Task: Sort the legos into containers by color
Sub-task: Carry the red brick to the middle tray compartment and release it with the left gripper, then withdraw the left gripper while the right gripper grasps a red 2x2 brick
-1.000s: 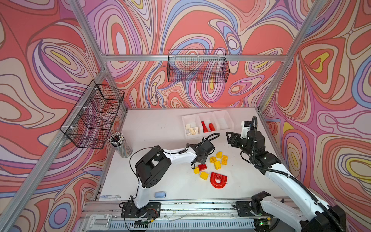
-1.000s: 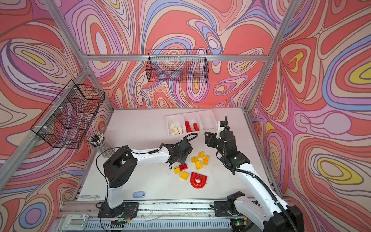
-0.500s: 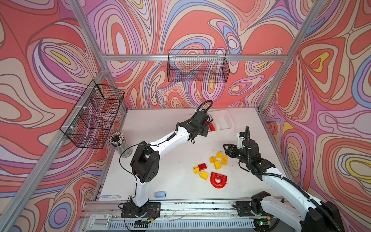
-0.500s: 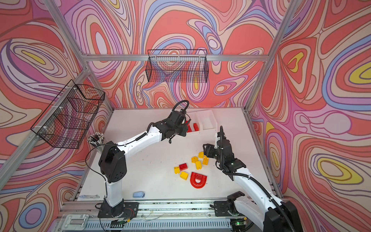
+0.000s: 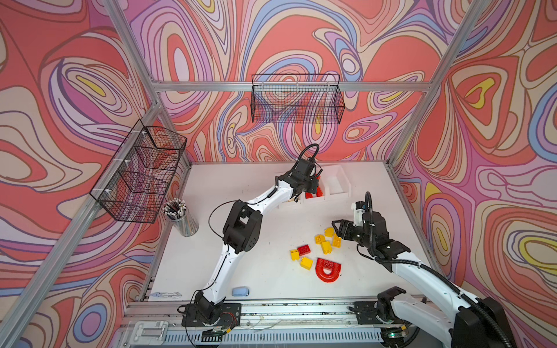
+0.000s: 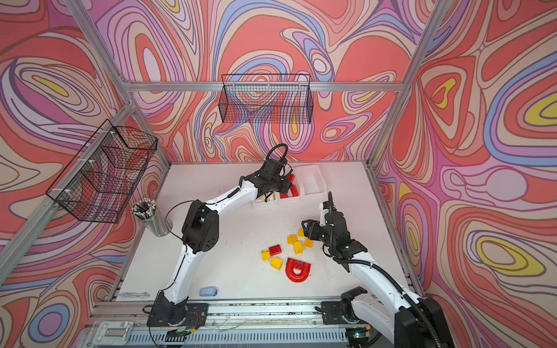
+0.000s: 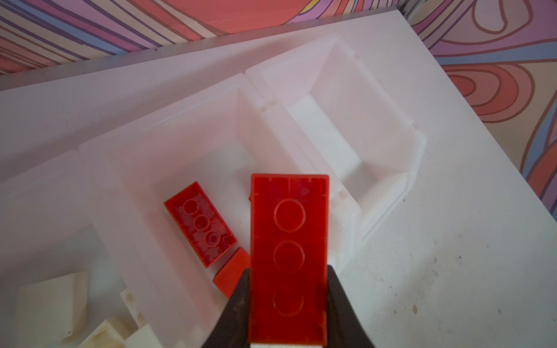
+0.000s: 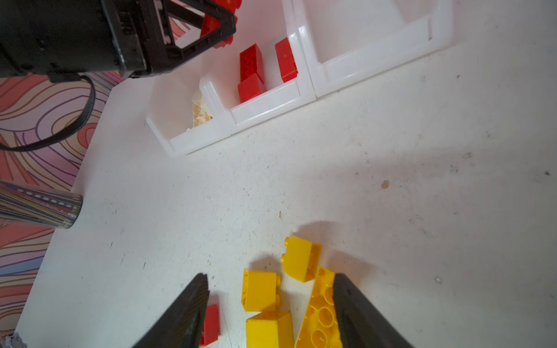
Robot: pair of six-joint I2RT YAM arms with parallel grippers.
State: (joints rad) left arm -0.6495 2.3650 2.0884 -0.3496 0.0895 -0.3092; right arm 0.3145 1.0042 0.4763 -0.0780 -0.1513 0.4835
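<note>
- Tabletop [image 5: 229, 186], white and scuffed, carries everything we describe below.
- A black wire basket [image 5: 297, 102] hangs on the back wall, and a tiered wire basket [image 5: 141, 171] hangs on the left wall.
- The left arm stretches to the back of the table. Its left gripper [image 7: 288, 272] pinches a long red brick [image 7: 288, 229] by the long sides, hollow underside toward the wrist camera. We place it above the middle bin.
- The right arm bends low over the loose pieces. The right gripper [image 8: 270, 280] has its jaws spread and carries nothing. One finger [image 8: 349, 301] hangs well above a long yellow brick [image 8: 319, 313]; they do not touch.
- The containers [image 8: 265, 110] are three white bins joined in a row at the back of the table, right of centre.
- A metal pencil cup [image 5: 184, 221] stands near the left edge.
- The red arch [image 5: 328, 269] lies flat toward the front, well apart from the bins.
- In the middle bin we count three red bricks [image 8: 250, 64]; the left bin holds cream bricks [image 8: 200, 116].
- Several yellow bricks [image 5: 326, 245] cluster just behind the arch, under the right gripper.
- A small red brick [image 5: 304, 249] lies left of that cluster, touching a yellow one.
- A pale blue block [image 5: 240, 291] sits near the front edge.
</note>
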